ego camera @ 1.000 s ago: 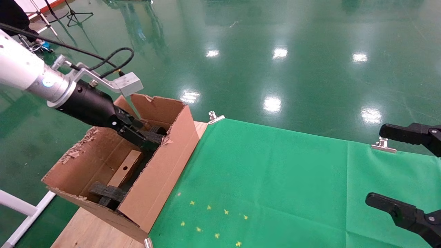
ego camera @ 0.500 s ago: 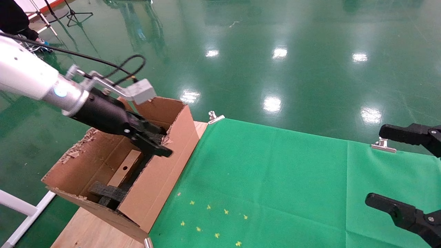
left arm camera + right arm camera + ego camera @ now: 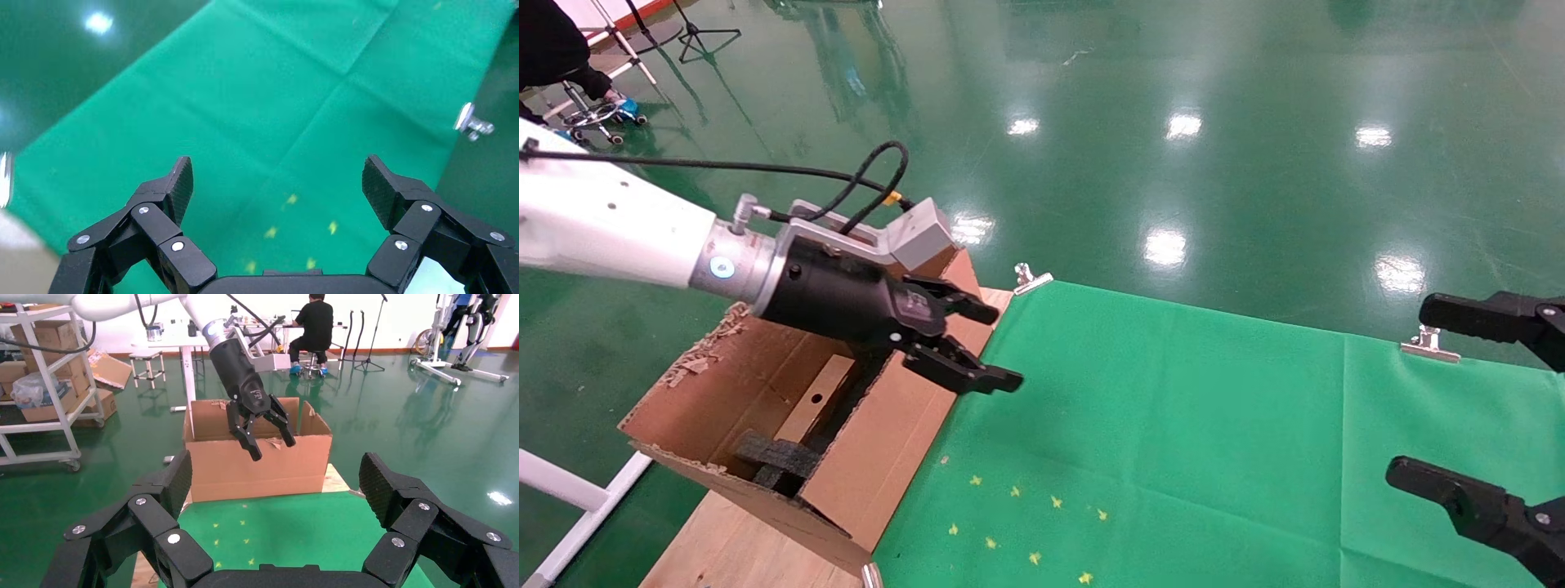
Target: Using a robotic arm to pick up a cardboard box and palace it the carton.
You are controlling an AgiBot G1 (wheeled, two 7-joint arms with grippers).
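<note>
above one carton holding one cardboard box, the left gripper hangs spread, empty; right gripper parked, spread.

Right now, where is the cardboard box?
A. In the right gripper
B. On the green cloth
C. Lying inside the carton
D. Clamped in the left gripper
C: the cardboard box lies inside the carton, while the left gripper is open and empty above the carton's edge.
</note>
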